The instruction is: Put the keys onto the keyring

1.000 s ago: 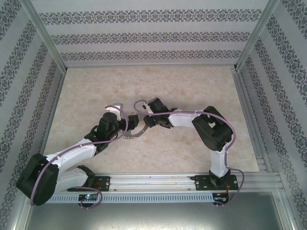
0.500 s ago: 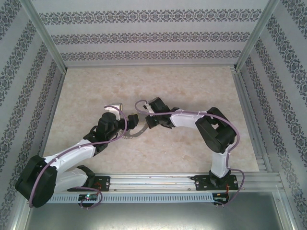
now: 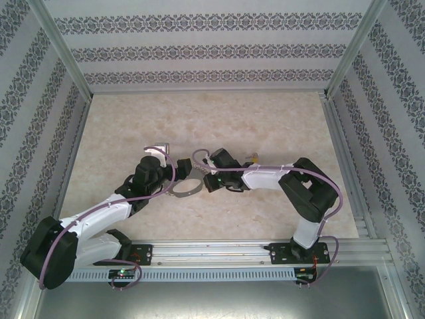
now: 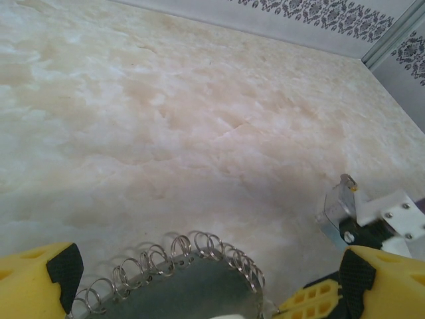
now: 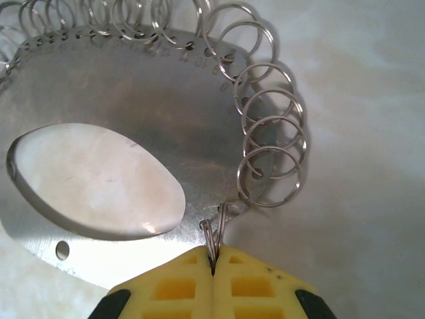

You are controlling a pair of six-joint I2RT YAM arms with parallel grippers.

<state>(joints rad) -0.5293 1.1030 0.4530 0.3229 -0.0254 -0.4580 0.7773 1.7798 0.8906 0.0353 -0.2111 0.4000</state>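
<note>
A: Closing is the news. The right gripper point(image 5: 214, 266) has pinched its yellow fingers point(image 5: 265, 289) fully together within the last second. They now hold one split ring point(image 5: 214, 234) hanging off the rim of the keyring point(image 5: 126, 93), at the lower middle of the right wrist view.

B: Did the keyring itself move?

A: Yes. A second ago the top view showed it as a thin tilted arc between the two wrists. Now it reads as a fuller hoop, a little lower in the frame and left of centre. The right arm has swung with it, its elbow out toward the right edge.

B: And the left side?

A: The left gripper point(image 4: 206, 286) is unchanged, jaws as wide as they go and holding nothing. One yellow pad sits in each lower corner of its wrist view. The fringed edge of the keyring lies between them, not touching as far as I can tell.

B: Where is the key?

A: Neither gripper has it. A tiny yellowish speck now shows on the table point(image 3: 199, 119) just above the right forearm, right of centre. I take it for the key point(image 3: 252, 158), though it is too small to be sure.

B: What does that mean for the task?

A: My reading is that the keyring is now held by one loop, but threading has not begun. The free left gripper would have to fetch the key, which lies well apart from it.
</note>
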